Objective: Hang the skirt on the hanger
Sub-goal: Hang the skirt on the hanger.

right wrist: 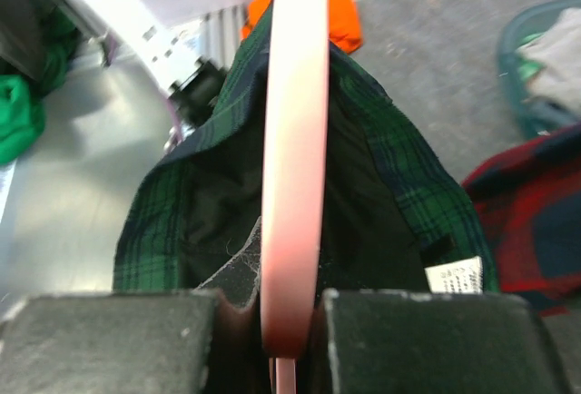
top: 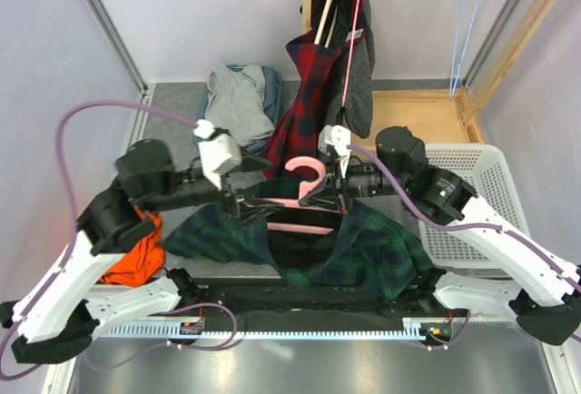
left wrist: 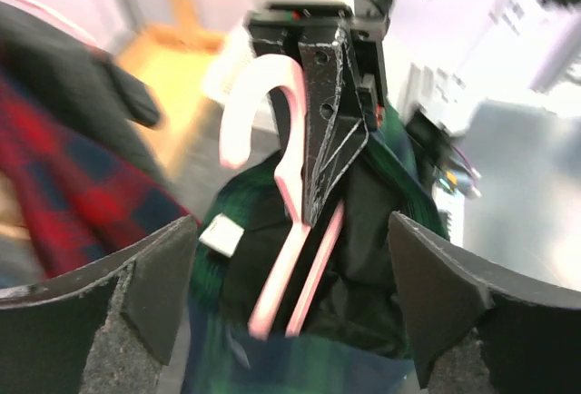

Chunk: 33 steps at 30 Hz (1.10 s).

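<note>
The pink hanger point(top: 304, 201) is held level above the table, its hook point(top: 307, 174) pointing away from me. My right gripper point(top: 334, 190) is shut on the hanger's neck; in the right wrist view the pink bar point(right wrist: 293, 158) is pinched between the two black fingers point(right wrist: 292, 326). The green plaid skirt point(top: 368, 253) hangs around the hanger's lower bar, its black lining showing point(right wrist: 363, 221). My left gripper point(top: 247, 201) stands open just left of the hanger. In its wrist view the wide-apart pads point(left wrist: 290, 308) frame the hanger point(left wrist: 290, 231) and skirt point(left wrist: 381, 258) without touching them.
A white basket point(top: 481, 194) sits at the right, an orange cloth point(top: 136, 253) at the left, and a grey garment point(top: 238, 99) in a tub behind. Red plaid clothes point(top: 313, 94) hang from a wooden rack at the back, with a blue wire hanger point(top: 467, 22) beside them.
</note>
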{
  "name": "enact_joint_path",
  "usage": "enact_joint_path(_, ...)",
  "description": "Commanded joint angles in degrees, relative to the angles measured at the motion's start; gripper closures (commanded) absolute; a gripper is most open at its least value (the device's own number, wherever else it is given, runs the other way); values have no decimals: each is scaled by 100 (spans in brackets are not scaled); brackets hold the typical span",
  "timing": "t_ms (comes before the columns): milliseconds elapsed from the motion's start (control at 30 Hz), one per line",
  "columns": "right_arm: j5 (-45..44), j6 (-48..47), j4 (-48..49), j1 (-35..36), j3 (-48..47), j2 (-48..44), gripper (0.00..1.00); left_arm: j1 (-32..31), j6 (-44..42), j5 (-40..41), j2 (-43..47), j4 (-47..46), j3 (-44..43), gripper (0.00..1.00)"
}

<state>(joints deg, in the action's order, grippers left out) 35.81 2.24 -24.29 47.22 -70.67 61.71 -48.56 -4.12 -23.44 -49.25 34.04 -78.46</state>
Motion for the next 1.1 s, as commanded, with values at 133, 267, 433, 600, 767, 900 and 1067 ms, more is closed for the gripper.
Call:
enact_joint_path(133,479,-338,-32,261,-333,-98,100,13,-309,-1041,-822,770,260,37)
enact_joint_path(267,672,-426,-75,296,-237,-194,100,13,-519,-1214,-928,1182,357,44)
enact_joint_path(433,664,-444,-93,305,-184,-221,100,13,-783,-1989,-937,1316,585,50)
enact_joint_path(600,725,-435,-84,314,-184,-212,100,13,-748,-1578,-1060,1342,647,80)
enact_joint_path(767,717,-444,-75,314,-113,-256,100,-5,-809,-1163,-1183,1333,691,98)
enact_joint_path(900,453,-558,-268,314,36,-379,59,-40,-985,-1048,-1017,1316,779,98)
enact_joint_path(1067,305,-1006,-857,323,457,-738,29,-66,-1100,-1434,-489,1359,867,98)
